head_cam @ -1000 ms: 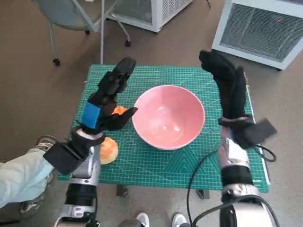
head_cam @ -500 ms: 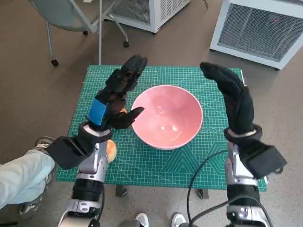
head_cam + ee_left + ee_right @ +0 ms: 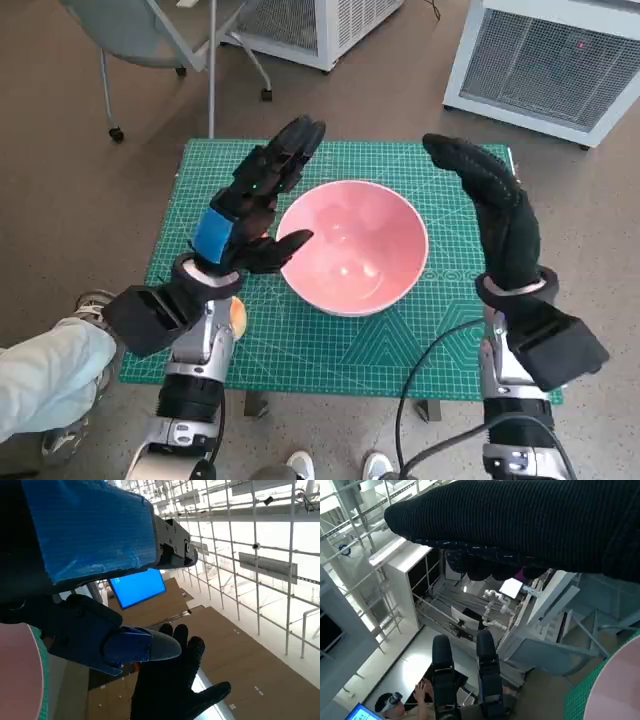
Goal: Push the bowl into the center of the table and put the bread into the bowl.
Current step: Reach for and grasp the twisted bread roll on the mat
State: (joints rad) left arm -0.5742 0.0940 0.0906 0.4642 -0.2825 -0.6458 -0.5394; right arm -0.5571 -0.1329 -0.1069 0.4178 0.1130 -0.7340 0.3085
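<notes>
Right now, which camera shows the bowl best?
The head view: the whole pink bowl shows, empty, on the green mat. The left wrist and right wrist views each catch only a pink sliver of its rim at the picture's edge.

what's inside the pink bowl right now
Nothing: the pink bowl shows only its bare glossy inside. The bread is outside it on the green mat, mostly hidden under the left hand, so only an orange sliver shows.

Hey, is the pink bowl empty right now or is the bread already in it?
Empty. The head view shows only the bare pink inside of the bowl; the bread still lies on the mat beside it, mostly hidden under the left arm.
</notes>
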